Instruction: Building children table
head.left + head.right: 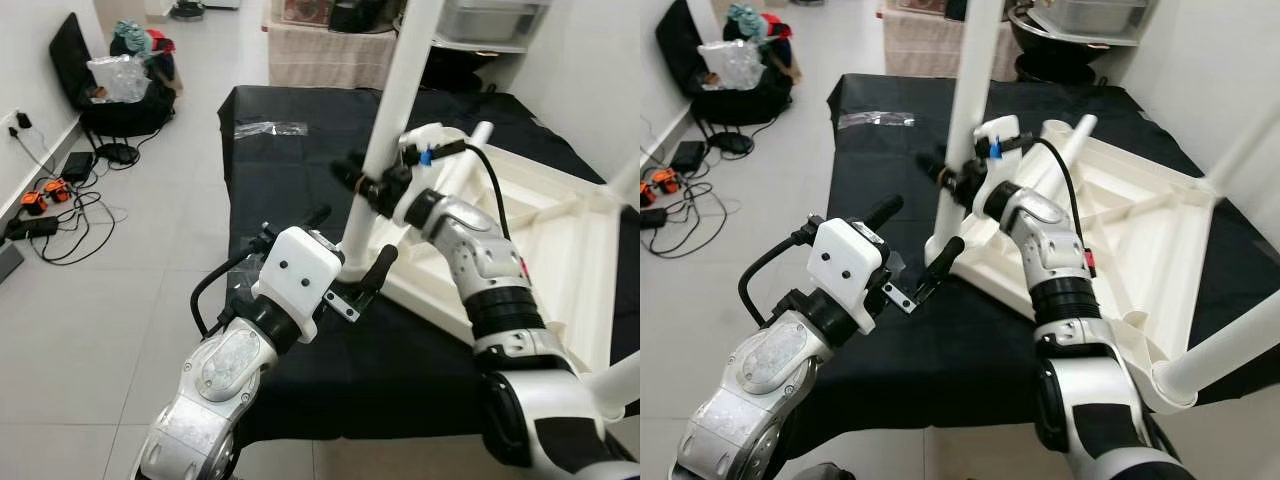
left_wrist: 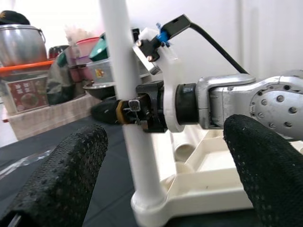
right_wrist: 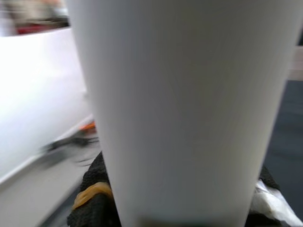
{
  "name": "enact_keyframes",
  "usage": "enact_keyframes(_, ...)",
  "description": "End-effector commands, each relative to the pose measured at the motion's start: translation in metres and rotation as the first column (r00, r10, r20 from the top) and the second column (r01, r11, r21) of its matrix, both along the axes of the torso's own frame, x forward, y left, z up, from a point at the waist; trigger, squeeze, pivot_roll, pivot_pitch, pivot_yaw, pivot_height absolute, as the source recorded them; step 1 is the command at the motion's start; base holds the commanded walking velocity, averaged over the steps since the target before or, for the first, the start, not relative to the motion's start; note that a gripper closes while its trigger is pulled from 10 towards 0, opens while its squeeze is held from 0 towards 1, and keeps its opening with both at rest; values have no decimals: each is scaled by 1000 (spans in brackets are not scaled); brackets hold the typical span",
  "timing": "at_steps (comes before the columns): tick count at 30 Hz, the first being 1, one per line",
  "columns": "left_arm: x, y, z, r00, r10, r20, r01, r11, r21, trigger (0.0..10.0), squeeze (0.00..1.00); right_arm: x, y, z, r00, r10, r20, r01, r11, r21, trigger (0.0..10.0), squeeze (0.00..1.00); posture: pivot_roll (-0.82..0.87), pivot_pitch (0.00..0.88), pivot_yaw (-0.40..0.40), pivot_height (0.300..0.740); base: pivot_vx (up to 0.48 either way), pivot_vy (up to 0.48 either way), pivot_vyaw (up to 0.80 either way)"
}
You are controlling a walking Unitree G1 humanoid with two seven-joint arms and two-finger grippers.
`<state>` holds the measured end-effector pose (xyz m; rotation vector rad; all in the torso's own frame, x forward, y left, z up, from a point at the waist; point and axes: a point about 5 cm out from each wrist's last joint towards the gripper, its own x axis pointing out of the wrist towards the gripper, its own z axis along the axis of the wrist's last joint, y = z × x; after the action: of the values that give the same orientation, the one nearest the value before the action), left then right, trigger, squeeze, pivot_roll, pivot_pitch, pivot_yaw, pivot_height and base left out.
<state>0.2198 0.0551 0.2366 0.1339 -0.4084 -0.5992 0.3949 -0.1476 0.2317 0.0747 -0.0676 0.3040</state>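
An upturned cream-white plastic children's tabletop [image 1: 560,225] lies underside-up on a bed covered with a black sheet [image 1: 290,170]; all positions below are given relative to this tabletop.

At its near-left corner a white cylindrical table leg [image 1: 385,130] stands upright in its socket, rising out of the top of the head views. The right gripper [image 1: 952,178] reaches across from above the tabletop and clamps this leg partway up — its two black fingers are closed around the tube, one on each side, as the left wrist view shows plainly. In the right wrist view the leg fills nearly the whole frame, with black finger pads [image 3: 92,198] just visible behind it.

The left gripper [image 1: 345,255] hovers just off the same corner, low and beside the base of the leg. Its black textured fingers [image 2: 61,175] are spread wide, holding nothing, with the leg and its socket framed between them but not touched.

Two further white legs [image 1: 1230,350] stand at the tabletop's right-hand corners.

Beyond the bed's far-left side, on the grey tiled floor [image 1: 130,300], lie tangled black cables [image 1: 60,225] — and a black bag [image 1: 125,105] rests against the wall.
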Motion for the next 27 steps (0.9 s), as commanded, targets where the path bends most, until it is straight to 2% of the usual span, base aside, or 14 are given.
enact_keyframes(1,-1,-2,0,1000,-11,-2,11,1000,-3,10000,0,-4,-47,-24,896,-422,-136,420,907,-46,0,0,77,78,-99,740,0,0,0)
enact_keyframes(2,-1,-2,0,1000,-11,-2,11,1000,-3,10000,0,-4,-47,-24,896,-422,-136,420,907,-46,0,0,77,78,-99,740,0,0,0)
enact_keyframes(3,-1,-2,0,1000,-12,-2,12,1000,-4,10000,0,-17,-59,-31,766,-626,-146,623,779,-73,0,0,77,78,-99,740,0,0,0)
enact_keyframes(4,-1,-2,0,1000,-12,-1,12,1000,-4,10000,0,-23,-59,-31,727,-672,-143,669,740,-73,0,0,81,73,-100,740,0,0,0)
enact_keyframes(8,-1,-3,0,1000,-13,-1,13,1000,-3,10000,0,-31,-54,-31,674,-725,-142,722,687,-77,0,0,81,73,-100,740,0,0,0)
enact_keyframes(12,-1,-3,-1,1000,-14,-1,14,1000,-2,10000,0,-32,-45,-30,667,-730,-149,728,681,-75,0,0,80,70,-99,740,0,0,0)
enact_keyframes(16,-2,-3,-1,1000,-14,-1,14,1000,-2,10000,0,-36,-33,-25,619,-768,-162,767,636,-84,0,0,80,66,-101,740,0,0,0)
enact_keyframes(17,-2,-3,-1,1000,-15,-2,15,1000,-3,10000,0,-33,-21,-21,705,-687,-179,695,719,-21,10000,0,76,65,-101,740,0,0,0)
enact_keyframes(18,-2,-3,-1,1000,-15,-2,15,1000,-3,10000,0,-33,-21,-21,705,-687,-179,695,719,-21,10000,0,76,65,-101,740,0,0,0)
enact_keyframes(19,-2,-3,-2,1000,-16,-3,16,1000,-3,10000,0,-32,-13,-16,760,-629,-165,638,770,6,10000,0,76,65,-101,740,0,0,0)
enact_keyframes(20,-2,-3,-2,1000,-18,-4,18,1000,-4,10000,0,-28,0,-6,865,-485,-132,498,863,90,10000,39,70,62,-98,740,0,0,0)
enact_keyframes(24,-2,-3,-3,1000,-19,-4,19,1000,-4,10000,0,-26,4,-2,898,-427,-107,438,891,122,10000,39,70,62,-98,740,0,0,0)
enact_keyframes(25,-2,-4,-3,1000,-20,-4,20,1000,-4,10000,0,-26,-1,-2,894,-438,-97,447,887,112,10000,1000,69,58,-99,740,0,0,0)
enact_keyframes(27,-1,-4,-3,1000,-21,-3,21,1000,-4,10000,0,-25,-14,-1,866,-494,-76,499,862,87,10000,1000,69,58,-99,740,0,0,0)
